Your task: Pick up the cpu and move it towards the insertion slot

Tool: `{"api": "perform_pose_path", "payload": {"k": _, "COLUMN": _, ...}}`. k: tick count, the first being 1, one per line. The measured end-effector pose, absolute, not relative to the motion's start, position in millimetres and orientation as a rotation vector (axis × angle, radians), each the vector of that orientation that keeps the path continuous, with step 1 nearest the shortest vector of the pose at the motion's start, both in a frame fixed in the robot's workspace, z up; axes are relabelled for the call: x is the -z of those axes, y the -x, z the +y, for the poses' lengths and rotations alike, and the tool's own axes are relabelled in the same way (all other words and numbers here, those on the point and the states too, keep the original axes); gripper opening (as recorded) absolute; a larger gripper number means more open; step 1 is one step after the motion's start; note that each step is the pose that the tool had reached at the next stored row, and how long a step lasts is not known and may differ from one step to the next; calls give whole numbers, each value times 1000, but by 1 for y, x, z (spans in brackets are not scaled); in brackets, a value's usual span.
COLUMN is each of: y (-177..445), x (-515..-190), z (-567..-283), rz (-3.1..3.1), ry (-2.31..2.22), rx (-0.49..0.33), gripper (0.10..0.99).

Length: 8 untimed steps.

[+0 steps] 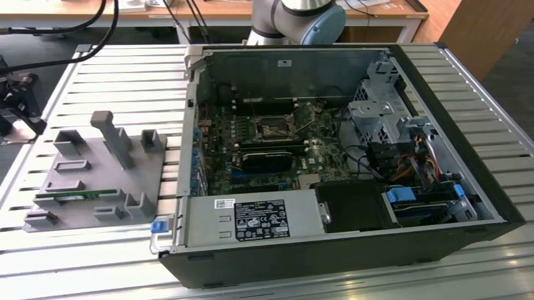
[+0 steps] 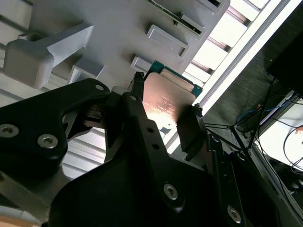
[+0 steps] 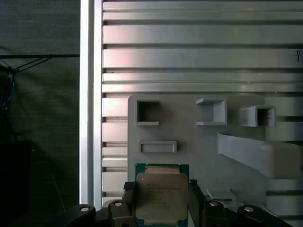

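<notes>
The cpu [image 3: 162, 196] is a flat square chip with a shiny metal top and a green rim. My gripper [image 3: 162, 201] is shut on it, one black finger [image 3: 130, 198] on each side. In the second wrist view the cpu [image 2: 168, 101] sits between the fingers [image 2: 189, 127] of the gripper [image 2: 165, 113], over the grey fixture plate [image 2: 118, 28]. The chip does not touch the plate. The insertion slot [image 1: 271, 129] is a square dark socket with a metal frame, in the middle of the motherboard inside the open computer case [image 1: 334, 262].
The grey fixture plate [image 1: 92, 181] lies on the slatted metal table [image 1: 117, 75] at the exterior view's left. It carries a tall post [image 1: 112, 137], several pockets and a green memory stick [image 1: 75, 195]. Inside the case are a long black block [image 1: 269, 159], a power supply [image 1: 250, 220] and cables.
</notes>
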<state>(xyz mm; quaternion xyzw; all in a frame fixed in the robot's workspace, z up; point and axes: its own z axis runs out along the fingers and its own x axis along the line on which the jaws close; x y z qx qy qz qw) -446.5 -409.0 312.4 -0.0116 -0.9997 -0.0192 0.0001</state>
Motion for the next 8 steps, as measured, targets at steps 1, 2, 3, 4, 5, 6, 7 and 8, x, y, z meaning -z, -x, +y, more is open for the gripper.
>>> {"api": "perform_pose_path", "payload": {"k": 1, "y": 446, "x": -313, "z": -409, "rz": -3141, "ry": 36, "rx": 60, "gripper": 529}}
{"api": "perform_pose_path", "payload": {"k": 2, "y": 446, "x": -314, "z": -409, "rz": -3141, "ry": 36, "rx": 60, "gripper": 529}}
{"api": "perform_pose_path", "payload": {"k": 3, "y": 446, "x": -314, "z": -409, "rz": -3141, "ry": 36, "rx": 60, "gripper": 529}}
{"api": "perform_pose_path", "payload": {"k": 4, "y": 447, "x": -315, "z": -409, "rz": -3141, "ry": 36, "rx": 60, "gripper": 529}}
{"api": "perform_pose_path", "payload": {"k": 5, "y": 447, "x": -315, "z": -409, "rz": -3141, "ry": 36, "rx": 60, "gripper": 529}}
{"api": "perform_pose_path", "payload": {"k": 6, "y": 446, "x": -316, "z": -409, "rz": -3141, "ry": 36, "rx": 60, "gripper": 529}}
{"api": "perform_pose_path", "payload": {"k": 7, "y": 446, "x": -316, "z": -409, "rz": -3141, "ry": 36, "rx": 60, "gripper": 529}}
{"api": "perform_pose_path", "payload": {"k": 8, "y": 447, "x": -317, "z": -409, "rz": -3141, "ry": 36, "rx": 60, "gripper": 529}}
